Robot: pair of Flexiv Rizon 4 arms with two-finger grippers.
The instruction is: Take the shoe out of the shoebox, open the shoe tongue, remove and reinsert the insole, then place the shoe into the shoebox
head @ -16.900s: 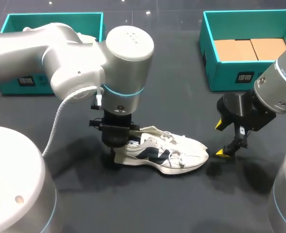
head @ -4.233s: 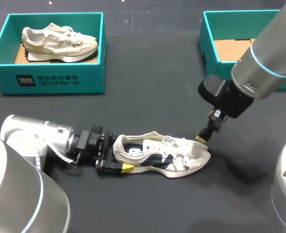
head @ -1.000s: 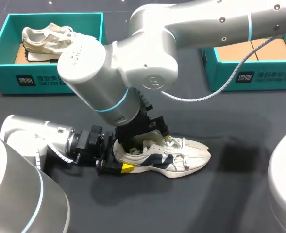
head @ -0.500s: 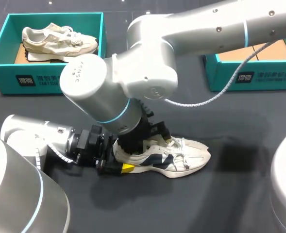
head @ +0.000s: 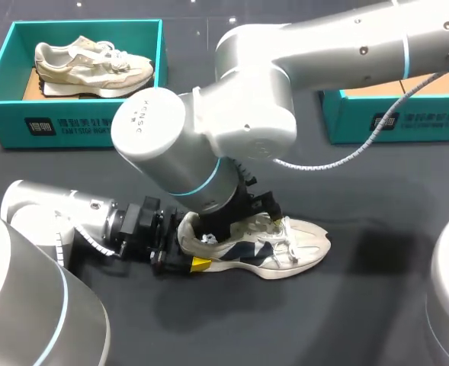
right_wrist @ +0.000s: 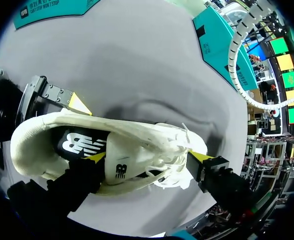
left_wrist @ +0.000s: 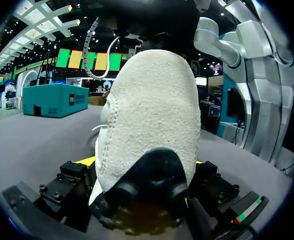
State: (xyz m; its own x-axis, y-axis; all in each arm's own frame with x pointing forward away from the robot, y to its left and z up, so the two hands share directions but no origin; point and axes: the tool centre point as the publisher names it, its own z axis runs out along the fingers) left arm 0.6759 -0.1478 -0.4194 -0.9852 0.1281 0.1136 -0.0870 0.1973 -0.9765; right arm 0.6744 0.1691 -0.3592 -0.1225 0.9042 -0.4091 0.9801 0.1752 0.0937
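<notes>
White suede sneaker (head: 300, 248), heel clamped by left gripper (head: 184, 248);
right gripper (right_wrist: 147, 159) wide astride tongue (right_wrist: 122, 167); silver right arm (head: 239, 130) hides its collar; teal cardboard shoebox (head: 430, 122) behind.

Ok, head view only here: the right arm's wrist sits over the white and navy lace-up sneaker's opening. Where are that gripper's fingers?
Observer: Right wrist view: the right gripper is open, one yellow tip inside the sneaker against its tongue, the other by the laces.
Operator: Is the insole in?
Observer: Yes, the dark insole with a white logo lies in the heel end.
Operator: And the left gripper?
Observer: Left wrist view: the left gripper has the pale suede heel between both fingers, yellow tips against each side.
</notes>
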